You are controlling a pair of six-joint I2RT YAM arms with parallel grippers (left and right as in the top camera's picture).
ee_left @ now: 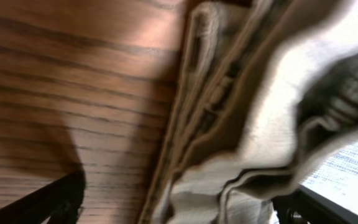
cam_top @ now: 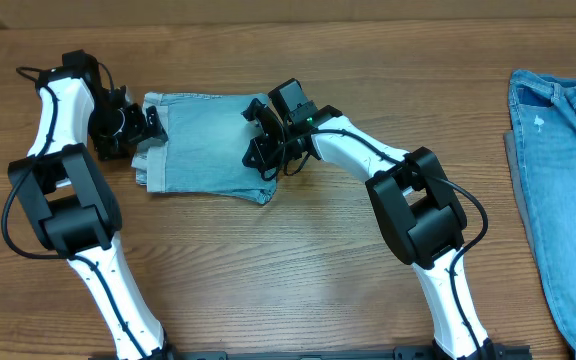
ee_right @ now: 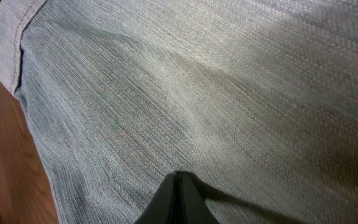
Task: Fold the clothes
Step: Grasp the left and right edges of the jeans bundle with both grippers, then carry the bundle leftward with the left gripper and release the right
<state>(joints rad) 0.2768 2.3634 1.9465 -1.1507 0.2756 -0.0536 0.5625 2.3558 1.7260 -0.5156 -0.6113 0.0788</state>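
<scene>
The denim shorts (cam_top: 203, 140) lie as a folded bundle on the tabletop (cam_top: 298, 250), with their long axis running from one hand to the other. The left hand (cam_top: 151, 128) stands with jaws spread wide at its end of the bundle. In its wrist view the stacked pale edges of the cloth sit directly ahead, between its two dark fingers (ee_left: 61, 199). The right hand (cam_top: 266, 152) is pinched shut on nothing, its tip down on the flat denim at the opposite end. The left hand looks placed to close on the edge before it while the right pins the cloth. A second denim garment (cam_top: 558, 180) lies well beyond the right hand.
</scene>
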